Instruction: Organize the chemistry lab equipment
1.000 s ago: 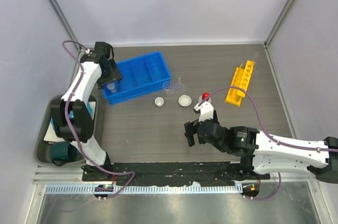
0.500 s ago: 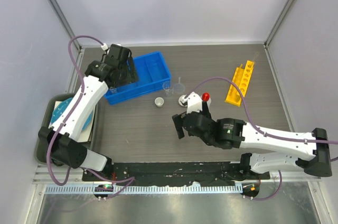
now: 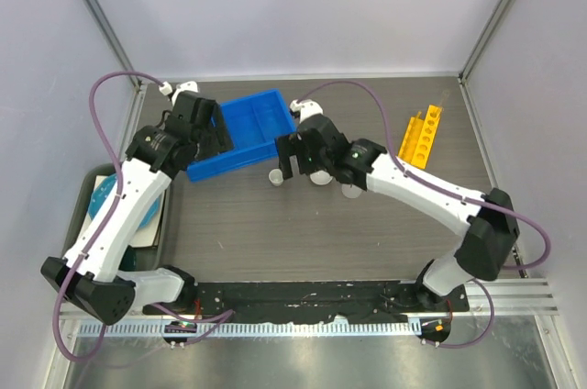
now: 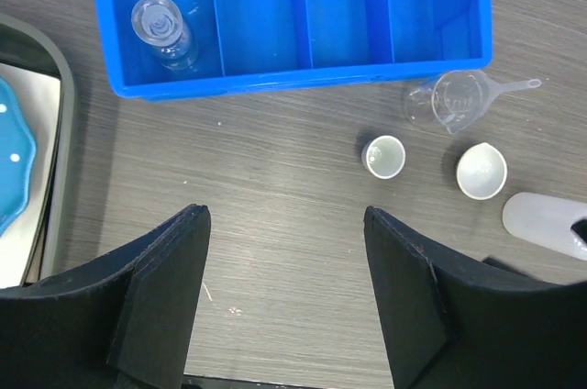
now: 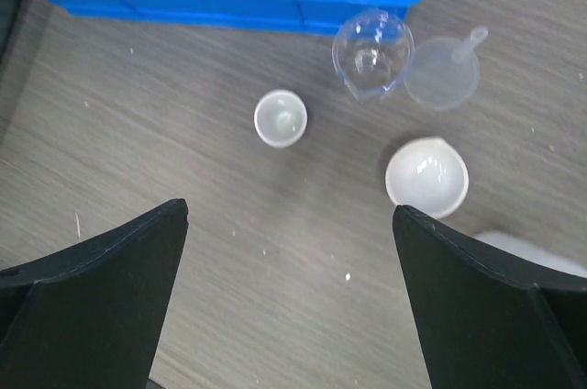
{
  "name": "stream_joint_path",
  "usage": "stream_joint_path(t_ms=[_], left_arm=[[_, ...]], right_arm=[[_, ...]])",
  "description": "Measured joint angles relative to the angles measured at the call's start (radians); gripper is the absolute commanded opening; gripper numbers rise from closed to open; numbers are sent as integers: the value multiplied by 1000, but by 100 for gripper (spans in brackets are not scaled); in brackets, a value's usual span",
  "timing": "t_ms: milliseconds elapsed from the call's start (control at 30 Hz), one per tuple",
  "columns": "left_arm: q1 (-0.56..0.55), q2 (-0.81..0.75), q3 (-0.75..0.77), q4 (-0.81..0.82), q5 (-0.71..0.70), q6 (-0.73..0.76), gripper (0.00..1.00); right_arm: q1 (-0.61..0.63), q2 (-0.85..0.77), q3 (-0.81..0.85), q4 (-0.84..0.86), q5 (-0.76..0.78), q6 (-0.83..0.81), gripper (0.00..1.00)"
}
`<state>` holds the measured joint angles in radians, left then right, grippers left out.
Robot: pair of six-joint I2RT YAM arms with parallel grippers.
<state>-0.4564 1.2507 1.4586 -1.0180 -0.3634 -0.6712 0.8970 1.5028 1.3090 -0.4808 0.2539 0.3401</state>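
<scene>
Right wrist: beaker [image 5: 371,52] beside blue bin [image 5: 229,2]

Overhead; wrist views down, sharing white dish [image 4: 481,171]

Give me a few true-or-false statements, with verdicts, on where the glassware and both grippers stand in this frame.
1. The left gripper and the right gripper are both open and hold nothing. True.
2. The white round dish sits inside the blue bin. False: it rests on the table, outside the bin.
3. Two glass vials stand in an end compartment of the bin. True.
4. The yellow rack touches the bin. False: it lies well apart from it, toward the table's right side.
5. The funnel lies beside the glass beaker, just outside the bin. True.
</scene>
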Motion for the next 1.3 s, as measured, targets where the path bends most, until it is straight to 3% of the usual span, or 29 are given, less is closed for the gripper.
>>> stream_joint_path(t_ms=[233, 400, 533, 933, 1300], left_arm=[[0, 69, 1, -3, -60, 61, 71], [41, 225, 20, 12, -42, 76, 56], [97, 270, 8, 26, -11, 64, 57], [115, 14, -66, 29, 26, 25, 65], [115, -159, -146, 18, 42, 23, 68]], right_arm=[[-74, 116, 147, 7, -109, -14, 100], [-118, 181, 262, 5, -190, -21, 100], [-162, 305, 417, -12, -257, -27, 100], [-201, 871, 1047, -151, -374, -82, 99], [-177, 993, 1096, -148, -428, -127, 98]])
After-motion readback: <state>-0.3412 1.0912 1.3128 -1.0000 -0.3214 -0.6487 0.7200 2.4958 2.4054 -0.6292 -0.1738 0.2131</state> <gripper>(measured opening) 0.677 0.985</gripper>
